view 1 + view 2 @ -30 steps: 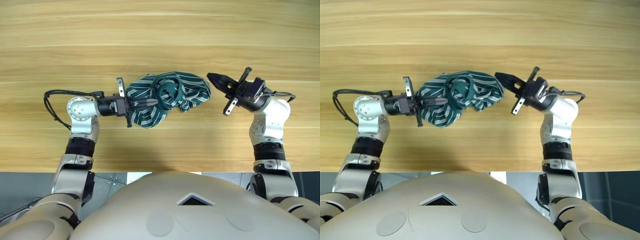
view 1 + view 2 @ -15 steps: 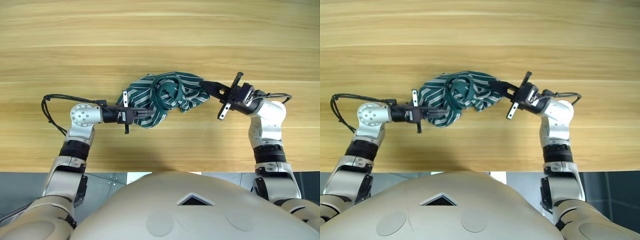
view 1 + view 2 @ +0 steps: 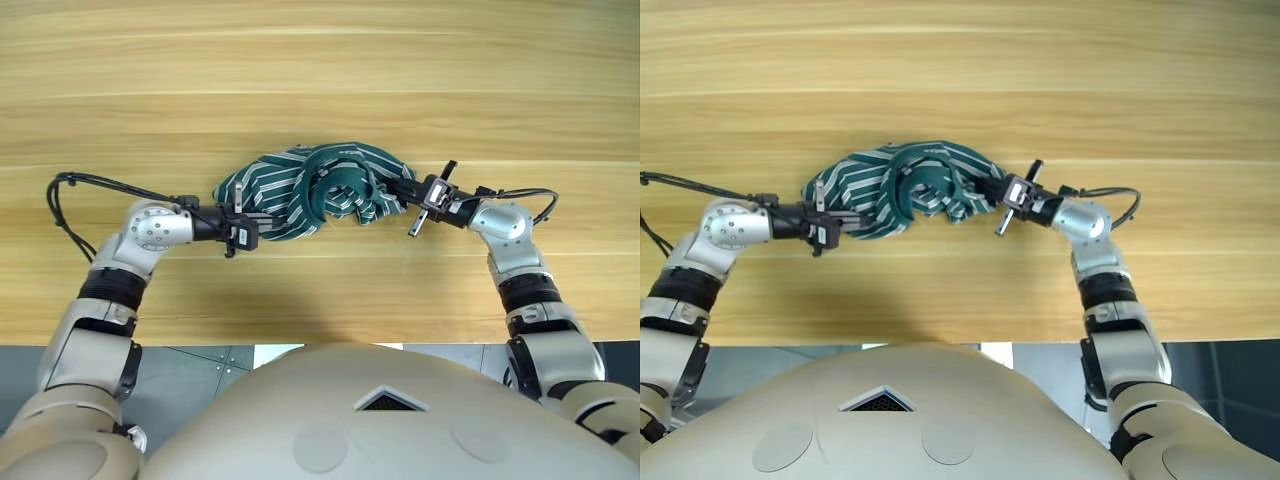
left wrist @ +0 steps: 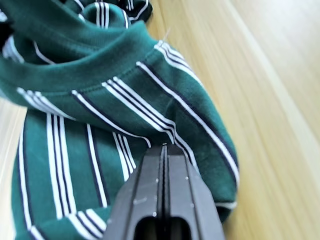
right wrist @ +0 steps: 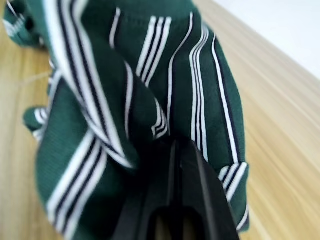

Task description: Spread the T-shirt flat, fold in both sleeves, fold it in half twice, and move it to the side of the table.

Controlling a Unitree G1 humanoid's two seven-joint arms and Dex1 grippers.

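T-shirt (image 3: 300, 190) bunched on table (image 3: 320, 60)

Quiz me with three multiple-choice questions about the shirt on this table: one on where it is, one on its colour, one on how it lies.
1. Where on the table is the T-shirt?
A. At the far edge.
B. Between the left hand and the right hand.
C. Hanging off the near edge.

2. What colour is it?
A. Plain red.
B. Blue with dots.
C. Green with white stripes.

3. How does it lie?
A. Bunched in a heap.
B. Spread flat.
C. Folded into a neat square.

Answers:
1 B: one hand meets the cloth at each end.
2 C: both wrist views show green cloth with white stripes.
3 A: the cloth is crumpled, with folds twisting over one another.
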